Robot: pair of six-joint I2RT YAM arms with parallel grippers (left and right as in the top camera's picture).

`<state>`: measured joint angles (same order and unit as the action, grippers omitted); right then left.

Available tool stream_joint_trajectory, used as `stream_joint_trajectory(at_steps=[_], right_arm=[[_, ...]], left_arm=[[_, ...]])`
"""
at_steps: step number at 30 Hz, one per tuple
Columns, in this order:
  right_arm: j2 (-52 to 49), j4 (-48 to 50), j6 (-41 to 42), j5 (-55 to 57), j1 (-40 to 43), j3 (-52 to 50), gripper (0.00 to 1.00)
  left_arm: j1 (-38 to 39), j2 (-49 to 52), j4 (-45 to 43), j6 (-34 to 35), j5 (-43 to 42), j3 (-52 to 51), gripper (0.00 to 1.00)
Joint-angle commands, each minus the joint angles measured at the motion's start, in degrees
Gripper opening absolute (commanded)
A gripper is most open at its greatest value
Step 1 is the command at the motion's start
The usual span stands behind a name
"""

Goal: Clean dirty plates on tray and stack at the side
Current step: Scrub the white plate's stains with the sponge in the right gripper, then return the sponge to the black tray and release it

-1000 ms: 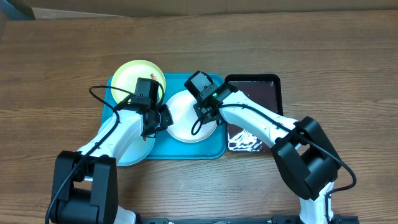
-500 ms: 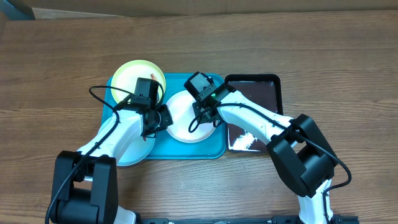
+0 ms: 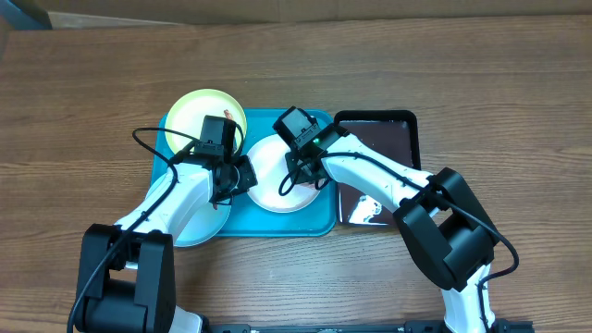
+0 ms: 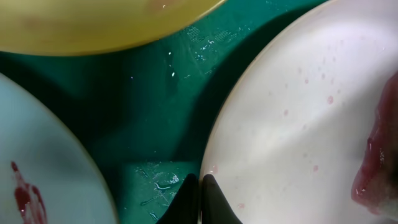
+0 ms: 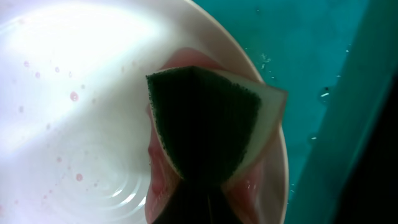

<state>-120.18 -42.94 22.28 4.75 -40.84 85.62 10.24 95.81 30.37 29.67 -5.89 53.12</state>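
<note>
Right gripper (image 3: 301,166) is clamping a green-faced sponge (image 5: 205,118) and scrubbing the white plate (image 3: 268,190) lying on the turquoise tray (image 3: 277,222). The left gripper (image 4: 200,190) is pinching its rim, nearly closed. Scattered pink specks (image 5: 73,96) are dotting the centre, so the next stroke probably needs to sweep there.

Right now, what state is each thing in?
tray, wet.
white plate, on the tray, wet, pink-speckled.
pale blue plate, red smear on it.
yellow-green plate, lying at the tray's far corner.
sponge, pinched, pressed on the white plate.
left gripper, shut on the white plate's rim.
right gripper, shut on the sponge.
</note>
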Motion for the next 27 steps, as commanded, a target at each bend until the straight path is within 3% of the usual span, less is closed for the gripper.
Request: stream_joint_trajectory(at_steps=[1,11,18,27], right_arm=[[-3.3,1.2,0.5,-10.1,-0.3,-0.2,0.04],[-3.3,4.9,0.1,-26.1,-0.2,0.0,0.04],[-1.4,6.1,-3.2,-35.0,3.6,5.9,0.04],[7.5,-6.0,-7.7,-34.4,13.9,11.2,0.04]], left_arm=[[0.1,0.3,-0.3,0.0,0.1,-0.3,0.04],[0.1,0.3,-0.5,-0.1,0.1,-0.3,0.04],[0.1,0.3,-0.4,-0.1,0.1,-0.3,0.04],[0.1,0.3,-0.4,-0.1,0.1,-0.3,0.04]])
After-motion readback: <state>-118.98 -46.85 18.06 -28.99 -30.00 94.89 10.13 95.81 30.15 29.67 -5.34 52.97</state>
